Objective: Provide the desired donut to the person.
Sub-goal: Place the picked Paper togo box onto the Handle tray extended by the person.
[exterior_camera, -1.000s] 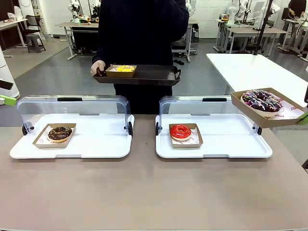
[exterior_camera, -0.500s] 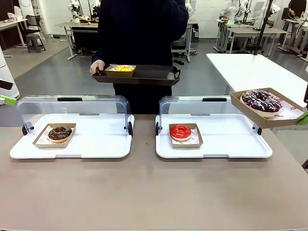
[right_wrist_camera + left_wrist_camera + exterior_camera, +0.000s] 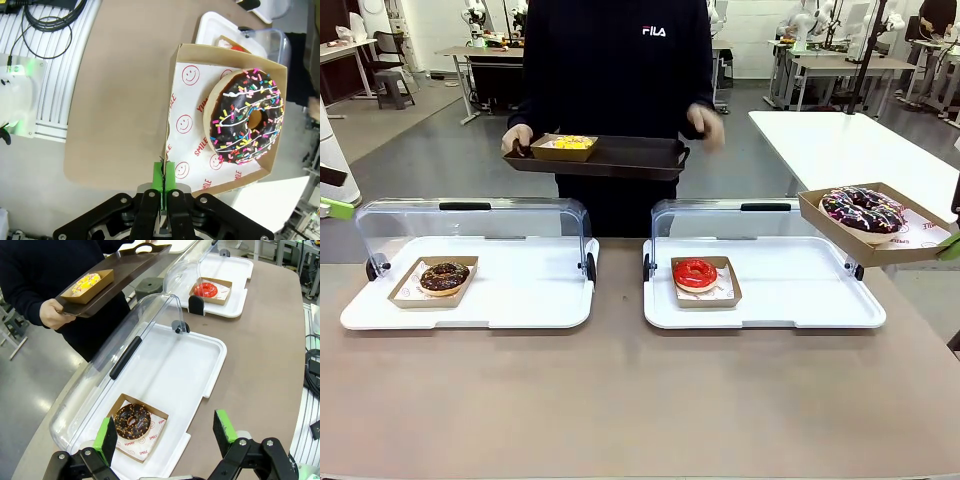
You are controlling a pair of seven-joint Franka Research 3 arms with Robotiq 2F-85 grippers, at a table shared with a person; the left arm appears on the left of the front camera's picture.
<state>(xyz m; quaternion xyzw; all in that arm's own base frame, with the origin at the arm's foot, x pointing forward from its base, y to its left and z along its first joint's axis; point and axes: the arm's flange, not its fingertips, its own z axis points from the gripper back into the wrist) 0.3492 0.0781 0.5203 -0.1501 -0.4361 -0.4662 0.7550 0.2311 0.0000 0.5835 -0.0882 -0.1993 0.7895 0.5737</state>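
While aloft, donut box [image 3: 220, 59] (right gripper [image 3: 163, 186])

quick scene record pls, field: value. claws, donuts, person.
left claw: open, above chocolate donut in left white tray
right claw: shut on edge of cardboard box, sprinkle donut inside, held off the table
red donut: in right white tray
person: holds dark tray with yellow donut by one hand
handover: not yet done

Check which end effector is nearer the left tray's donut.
Left. The left end effector hovers near that donut; the right end effector grips the sprinkled donut's box beyond the other tray.
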